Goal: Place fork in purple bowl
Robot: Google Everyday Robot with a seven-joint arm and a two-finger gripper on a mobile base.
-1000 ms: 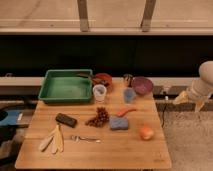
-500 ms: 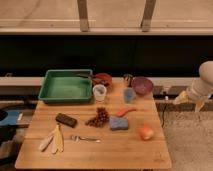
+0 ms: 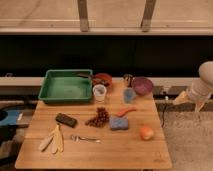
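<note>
The slim silver fork lies flat on the wooden table, near the front, right of the pale wooden utensils. The purple bowl stands at the table's back right corner. My gripper hangs off the right side of the table, level with its back half, well apart from both fork and bowl.
A green tray stands at the back left, a reddish-brown bowl and a clear cup beside it. A blue cup, grapes, black block, blue sponge, carrot and orange lie around.
</note>
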